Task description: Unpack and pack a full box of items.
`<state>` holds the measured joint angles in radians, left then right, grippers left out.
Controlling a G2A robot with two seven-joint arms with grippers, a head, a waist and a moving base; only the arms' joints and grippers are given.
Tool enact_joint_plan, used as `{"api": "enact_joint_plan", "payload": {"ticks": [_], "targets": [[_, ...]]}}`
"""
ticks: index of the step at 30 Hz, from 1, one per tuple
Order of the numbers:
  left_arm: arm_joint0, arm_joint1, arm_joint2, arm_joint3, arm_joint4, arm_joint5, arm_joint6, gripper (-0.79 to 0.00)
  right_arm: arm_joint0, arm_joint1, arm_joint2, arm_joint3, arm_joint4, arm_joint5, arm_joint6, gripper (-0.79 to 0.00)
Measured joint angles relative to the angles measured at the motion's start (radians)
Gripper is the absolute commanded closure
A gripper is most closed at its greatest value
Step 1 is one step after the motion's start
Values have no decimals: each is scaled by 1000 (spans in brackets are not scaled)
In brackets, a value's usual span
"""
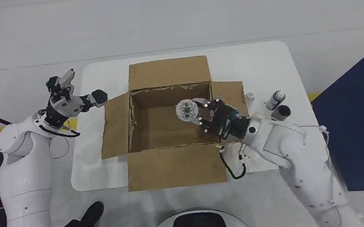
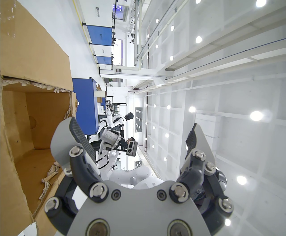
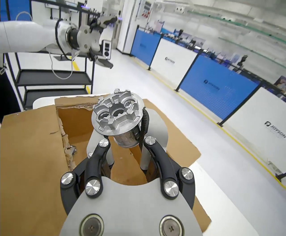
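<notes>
An open cardboard box (image 1: 165, 72) stands in the middle of the white table (image 1: 262, 61), its four flaps folded outward. My right gripper (image 1: 198, 114) hangs over the box's right half, shut on a round silver metal part (image 1: 185, 110). In the right wrist view the toothed, flanged part (image 3: 116, 114) sits between the fingers (image 3: 143, 125) of the right gripper (image 3: 125, 136), above the box cavity (image 3: 76, 125). My left gripper (image 1: 83, 85) is raised beside the box's left flap (image 2: 26, 55). The left gripper (image 2: 134, 128) is open, with nothing between its fingers.
Two dark-capped cylinders (image 1: 275, 99) (image 1: 281, 112) and a small white bottle (image 1: 250, 98) stand on the table to the right of the box. A black cable (image 1: 232, 167) loops by the right arm near the front flap.
</notes>
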<state>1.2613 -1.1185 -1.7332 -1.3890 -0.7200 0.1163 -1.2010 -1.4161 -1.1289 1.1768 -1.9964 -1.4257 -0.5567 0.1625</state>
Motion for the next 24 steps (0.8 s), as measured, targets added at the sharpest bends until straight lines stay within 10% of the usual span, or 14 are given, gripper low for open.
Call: {"api": "enact_joint_plan", "payload": {"ticks": [14, 24], "targets": [[0, 0, 0, 0, 0, 0, 0, -785, 371, -99, -367, 238, -20, 149, 594, 0], [0, 0, 0, 0, 0, 0, 0, -785, 486, -153, -474, 350, 10, 208, 805, 0]]}}
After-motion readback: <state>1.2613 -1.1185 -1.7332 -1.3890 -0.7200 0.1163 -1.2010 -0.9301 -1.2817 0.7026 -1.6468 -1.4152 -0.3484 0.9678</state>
